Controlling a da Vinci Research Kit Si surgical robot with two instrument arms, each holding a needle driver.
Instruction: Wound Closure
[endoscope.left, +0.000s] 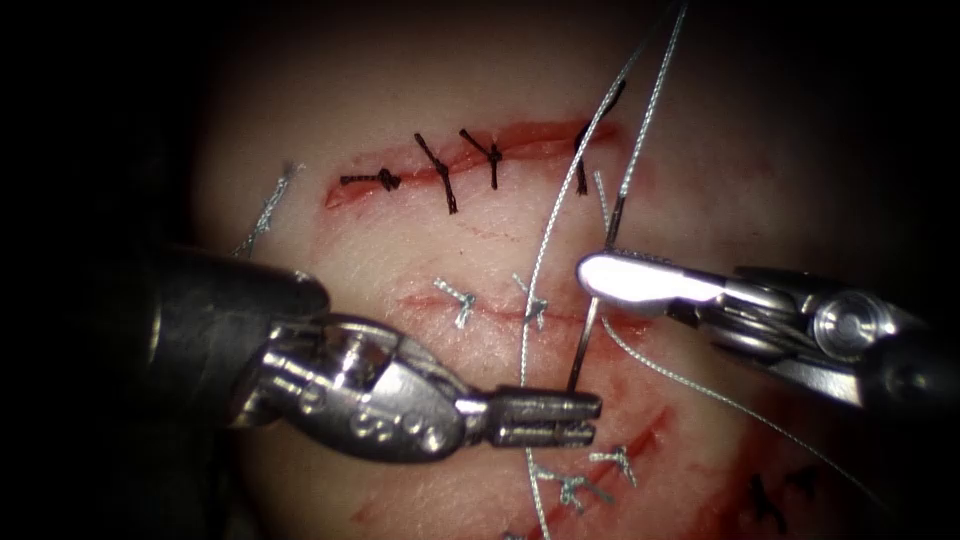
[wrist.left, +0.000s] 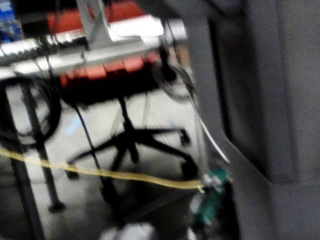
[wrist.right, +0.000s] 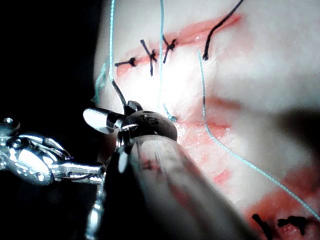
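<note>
My right tool (endoscope.left: 592, 275) comes in from the right with its jaws shut on the dark curved needle (endoscope.left: 590, 330), gripping it near the middle of the curve. The needle stands steeply above the right end of the middle cut (endoscope.left: 500, 312), and none of it is in the tissue (endoscope.left: 400, 240). Its lower end touches the tip of my left tool (endoscope.left: 595, 418), which reaches in from the lower left. Grey thread (endoscope.left: 560, 200) runs from the needle's upper end off the top edge. Another strand drops past the left tool. The right wrist view shows the right tool (wrist.right: 100, 120), the needle (wrist.right: 119, 94) and the left tool (wrist.right: 50, 169).
The upper cut (endoscope.left: 530, 135) carries black knotted stitches (endoscope.left: 440, 170). Grey stitches (endoscope.left: 458, 300) cross the middle cut, and more (endoscope.left: 580, 485) sit on a lower cut with red fluid (endoscope.left: 640, 430). A thread strand (endoscope.left: 720, 400) trails to the lower right. A cut thread end (endoscope.left: 265, 210) lies at the left.
</note>
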